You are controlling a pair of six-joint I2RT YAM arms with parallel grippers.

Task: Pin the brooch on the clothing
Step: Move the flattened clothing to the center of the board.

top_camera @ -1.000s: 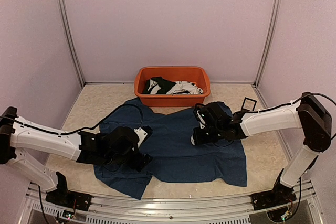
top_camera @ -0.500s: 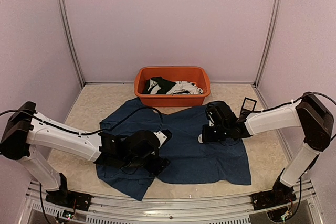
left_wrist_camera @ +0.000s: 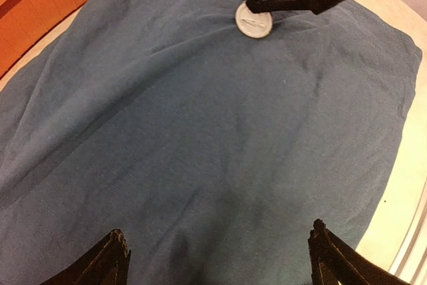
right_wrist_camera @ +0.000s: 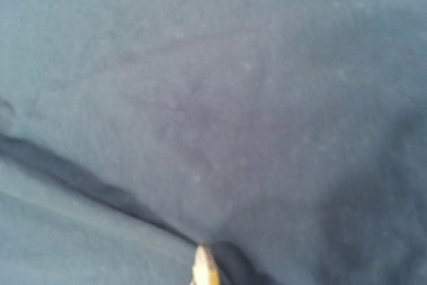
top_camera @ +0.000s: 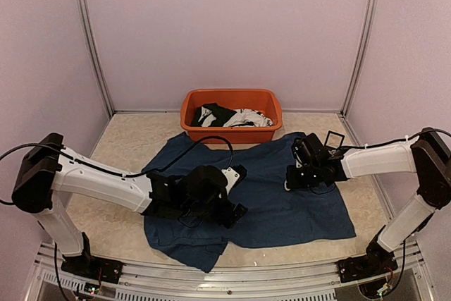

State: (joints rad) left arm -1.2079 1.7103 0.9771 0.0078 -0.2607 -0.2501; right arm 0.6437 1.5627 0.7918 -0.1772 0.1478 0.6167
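Note:
The clothing (top_camera: 271,211), a dark navy T-shirt, lies spread on the table and fills both wrist views (left_wrist_camera: 200,131) (right_wrist_camera: 233,98). The brooch (left_wrist_camera: 254,22) is a small round pale disc resting on the fabric. My right gripper (top_camera: 289,183) (left_wrist_camera: 264,7) is shut on the brooch, fingers pointing down at the shirt's right half. In the right wrist view only the brooch's pale edge (right_wrist_camera: 205,268) shows at the gripper (right_wrist_camera: 208,273). My left gripper (top_camera: 237,192) (left_wrist_camera: 217,231) hovers open over the shirt's middle, nothing between its fingers.
An orange tub (top_camera: 232,96) (left_wrist_camera: 40,5) with black and white garments (top_camera: 231,116) stands behind the shirt. A small black frame (top_camera: 333,139) stands at the right, by the right arm. Metal rails run along the table's near edge (top_camera: 225,288).
Both arms have moved to the right. The shirt has slid right with the right gripper, and the left gripper has travelled from the shirt's left part to its middle.

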